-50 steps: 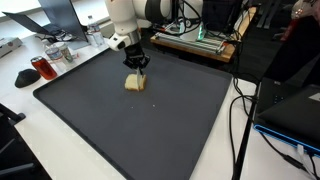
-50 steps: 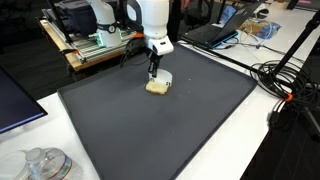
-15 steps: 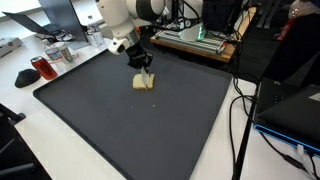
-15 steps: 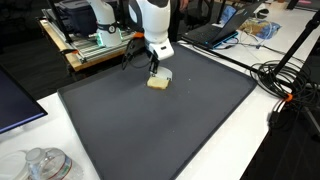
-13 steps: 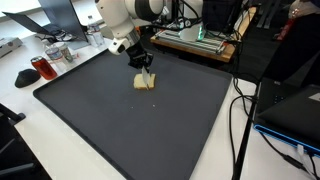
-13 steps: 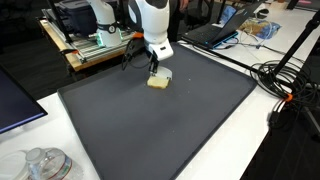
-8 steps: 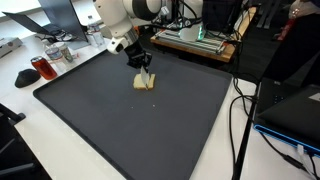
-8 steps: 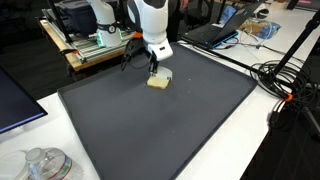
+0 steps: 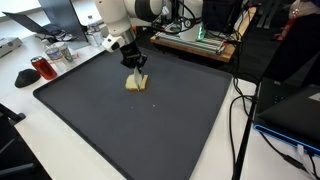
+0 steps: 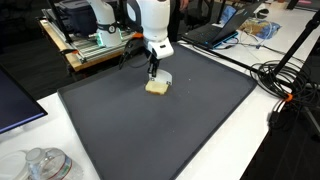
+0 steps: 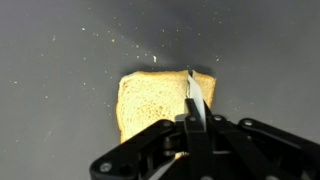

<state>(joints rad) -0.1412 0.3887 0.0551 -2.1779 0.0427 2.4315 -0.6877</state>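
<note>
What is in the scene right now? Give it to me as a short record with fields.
gripper: shut on a thin blade
blade: reaches out over the bread, near one side edge
bread: one slice, lying flat
mat: dark, under the bread
crumbs: pale specks scattered on the mat around the bread

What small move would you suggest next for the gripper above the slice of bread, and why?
Probably a slow lift of the blade straight up out of the cut in the bread: the gripper is shut on the thin blade, which is in the cut in the slice's right part, with most of the surface to its left in the wrist view.
</note>
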